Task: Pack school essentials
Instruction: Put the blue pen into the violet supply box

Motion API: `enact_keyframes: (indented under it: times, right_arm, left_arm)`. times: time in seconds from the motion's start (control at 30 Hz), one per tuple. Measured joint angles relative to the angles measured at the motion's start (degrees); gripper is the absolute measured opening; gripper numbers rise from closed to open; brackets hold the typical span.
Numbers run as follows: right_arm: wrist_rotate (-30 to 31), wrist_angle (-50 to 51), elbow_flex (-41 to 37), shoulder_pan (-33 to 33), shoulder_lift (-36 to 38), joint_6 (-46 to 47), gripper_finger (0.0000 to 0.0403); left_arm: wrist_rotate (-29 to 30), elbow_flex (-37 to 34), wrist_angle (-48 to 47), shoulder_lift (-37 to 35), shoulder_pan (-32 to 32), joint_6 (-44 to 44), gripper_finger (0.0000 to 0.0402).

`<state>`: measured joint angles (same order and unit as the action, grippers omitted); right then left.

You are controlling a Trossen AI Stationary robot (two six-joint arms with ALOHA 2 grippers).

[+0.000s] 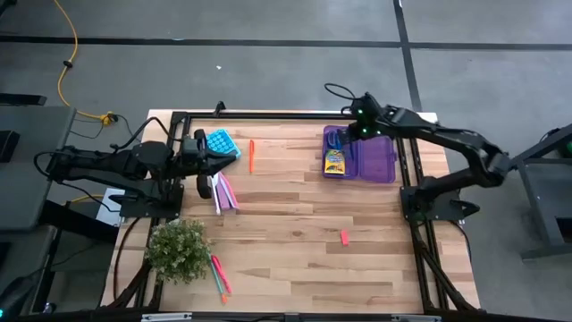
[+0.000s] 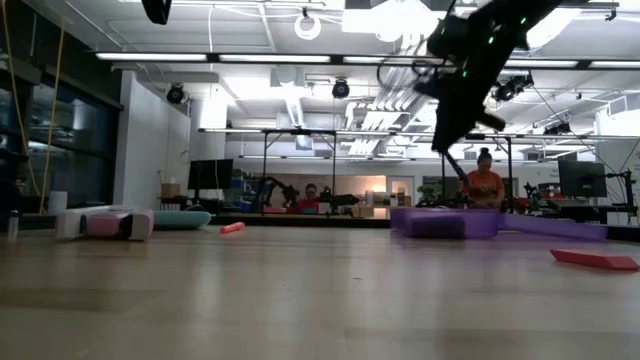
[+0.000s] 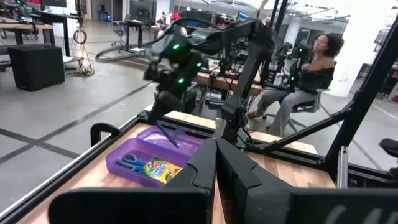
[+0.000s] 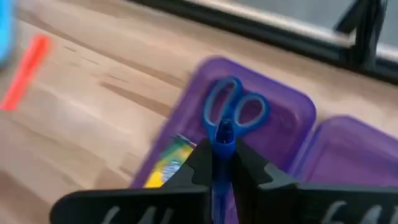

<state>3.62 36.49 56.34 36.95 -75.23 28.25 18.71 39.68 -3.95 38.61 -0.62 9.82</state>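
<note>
Over the purple case, upper right of the high view: right hand [image 1: 361, 130], raised above the tray at the end of an arm bent in from the right edge, fingers pinched shut on a blue pen [image 4: 222, 144] that hangs tip-down over the scissors.
Right hand, low view: high in the upper right of the frame, with the pen slanting down toward the case.
Left hand [image 1: 207, 161]: at the left edge of the tabletop [image 1: 295, 241], arm stretched level from the left; its own wrist view shows the two fingers pressed together with nothing between them.
Purple case [image 1: 382, 161]: lying open in the upper right, tray and lid side by side.
Case contents: scissors [image 4: 231, 111] with blue handles, and just beside them the crayon box [image 3: 158, 169] with its yellow-green label.
Orange pen [image 1: 251, 154]: alone on the wood, upper middle, well apart from the case.
Pink eraser [image 1: 344, 236]: on bare wood, lower middle right.
Pens by the plant [image 1: 219, 274]: pink and green, lower left, just beside the potted plant [image 1: 178, 249].
Beside the left hand: a light blue item [image 1: 220, 143] and a pink and white bundle [image 1: 222, 192], too small to identify.
</note>
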Motion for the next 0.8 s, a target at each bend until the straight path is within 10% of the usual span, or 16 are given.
enact_keyframes:
  times: [0.8]
  right_arm:
    - [-2.1,0.1,0.0,2.4,-16.1,18.6,0.0015]
  left_arm:
    - [0.1,0.0,-1.4,0.0,0.0,2.6,0.0]
